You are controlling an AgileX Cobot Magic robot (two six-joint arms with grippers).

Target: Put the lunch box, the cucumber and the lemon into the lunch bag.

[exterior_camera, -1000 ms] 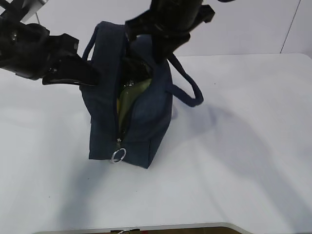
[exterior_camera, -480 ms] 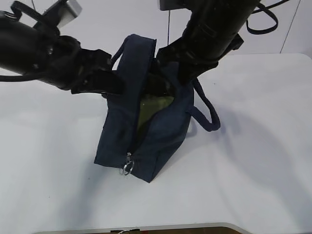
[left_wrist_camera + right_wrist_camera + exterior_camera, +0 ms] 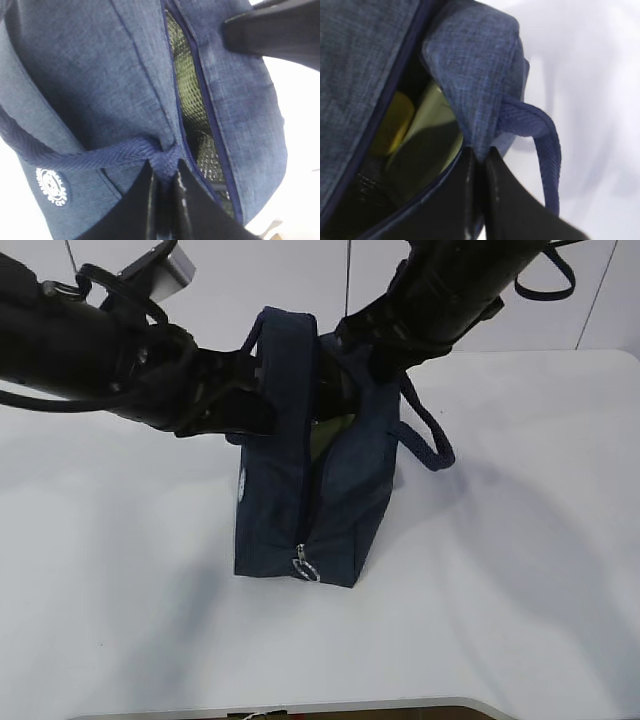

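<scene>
The navy lunch bag (image 3: 335,505) stands upright mid-table with its top open. My left gripper (image 3: 262,408) is shut on the bag's left rim where a handle joins it (image 3: 164,165). My right gripper (image 3: 385,368) is shut on the right rim's fabric (image 3: 480,150). Inside the bag, the right wrist view shows the yellow lemon (image 3: 395,127) beside the lunch box's pale green lid (image 3: 434,116), with a dark shape below that may be the cucumber. A strip of green lid (image 3: 330,432) shows through the opening in the exterior view. Foil lining (image 3: 192,100) shows in the left wrist view.
The zipper's metal ring pull (image 3: 305,569) hangs at the bag's near end. One loop handle (image 3: 428,435) hangs down the right side. A white emblem (image 3: 50,186) marks the bag's left face. White table (image 3: 520,570) lies all round the bag.
Both arms have moved right and drawn the bag with them. The bag now stands more upright, and its opening looks narrower than before.
</scene>
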